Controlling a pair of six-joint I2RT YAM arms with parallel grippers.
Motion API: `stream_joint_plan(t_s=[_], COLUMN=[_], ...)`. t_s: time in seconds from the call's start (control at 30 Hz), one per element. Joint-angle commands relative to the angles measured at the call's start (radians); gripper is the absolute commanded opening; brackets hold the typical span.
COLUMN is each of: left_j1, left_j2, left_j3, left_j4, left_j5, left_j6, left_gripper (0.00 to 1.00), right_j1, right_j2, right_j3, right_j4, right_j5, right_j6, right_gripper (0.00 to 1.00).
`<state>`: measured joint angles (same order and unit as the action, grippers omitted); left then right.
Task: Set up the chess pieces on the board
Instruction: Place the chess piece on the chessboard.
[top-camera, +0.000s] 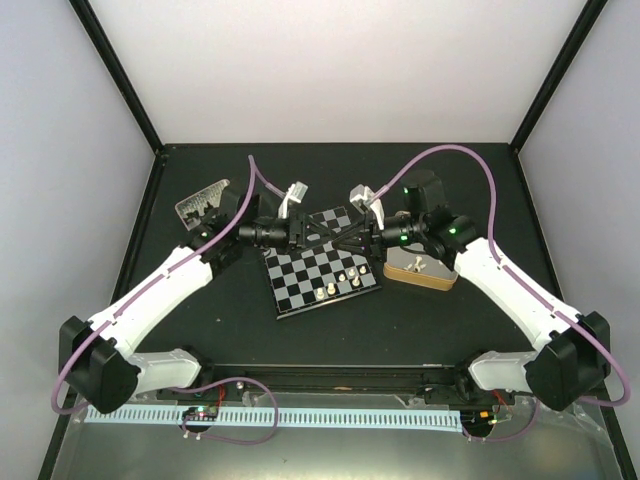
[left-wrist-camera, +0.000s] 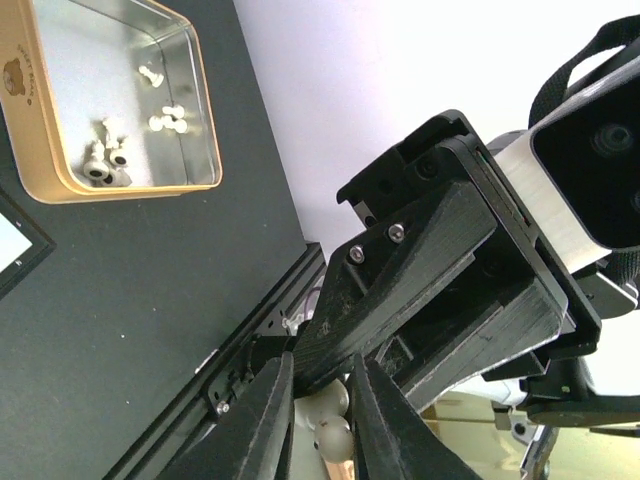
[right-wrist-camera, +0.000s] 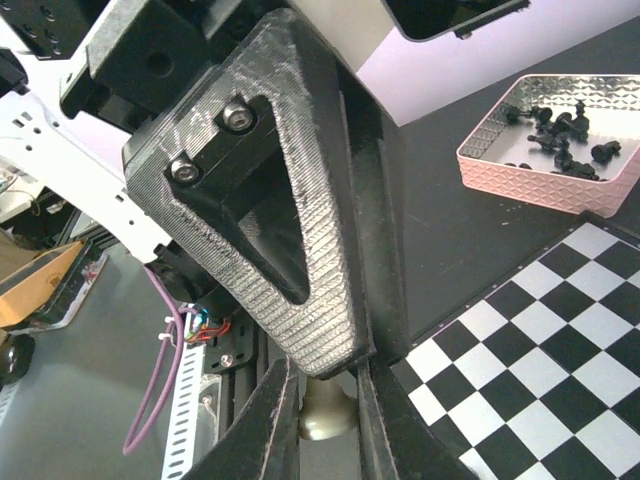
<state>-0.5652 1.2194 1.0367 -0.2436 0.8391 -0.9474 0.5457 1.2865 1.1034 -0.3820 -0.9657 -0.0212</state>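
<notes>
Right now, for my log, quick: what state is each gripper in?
Left gripper: closed around the cream chess piece.
Right gripper: closed on that same piece.

Shiny metal tin (left-wrist-camera: 197, 110), diamond-embossed pink tray (right-wrist-camera: 520, 180), smooth glossy checked board (right-wrist-camera: 560, 340)

White arms (top-camera: 160, 285) have black joints (top-camera: 100, 365), purple cables (top-camera: 470, 160) and ridged black pincer fingers (right-wrist-camera: 300, 250).

A matte black bench (top-camera: 400, 330) spans the middle of the overhead frame. At its centre lies a small flat square chessboard (top-camera: 300, 282) of black and silvery-grey checks, turned askew. A tan square tin (top-camera: 425, 276) sits just right of it, and a pinkish square tray (top-camera: 200, 203) lies toward the upper left.
</notes>
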Motion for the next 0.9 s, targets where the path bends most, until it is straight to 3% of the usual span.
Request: stream_joint_plan(t_s=[0.0,0.17,0.3,0.4,0.67,0.73,0.87], left_j1=[-0.006,-0.004,-0.003,0.002,0.007,0.007,0.01], left_j2=[-0.006,-0.012,-0.016,-0.023,-0.025,-0.022,-0.021], left_j3=[0.029,0.009,0.0,-0.008,-0.031,-0.035,-0.036], left_j4=[0.009,0.036,0.048,0.063,0.098,0.107,0.114], left_j5=[0.091,0.104,0.11,0.109,0.111,0.111,0.105], left_j6=[-0.018,-0.053,-0.08,-0.092,-0.106,-0.108,-0.106], left_gripper=[0.14,0.1,0.28,0.33,0.16,0.17,0.33], right_j1=[-0.001,-0.001,-0.001,-0.001,0.0,0.0,0.002], right_j2=[0.024,0.031,0.028,0.027,0.023,0.025,0.027], right_j3=[0.032,0.037,0.03,0.026,0.017,0.015,0.013], right_j4=[0.011,0.021,0.028,0.032,0.034,0.028,0.013], right_j5=[0.101,0.126,0.136,0.148,0.131,0.12,0.105], right_j6=[0.002,0.023,0.027,0.031,0.022,0.012,-0.011], right_gripper=[0.07,0.08,0.07,0.07,0.07,0.07,0.07])
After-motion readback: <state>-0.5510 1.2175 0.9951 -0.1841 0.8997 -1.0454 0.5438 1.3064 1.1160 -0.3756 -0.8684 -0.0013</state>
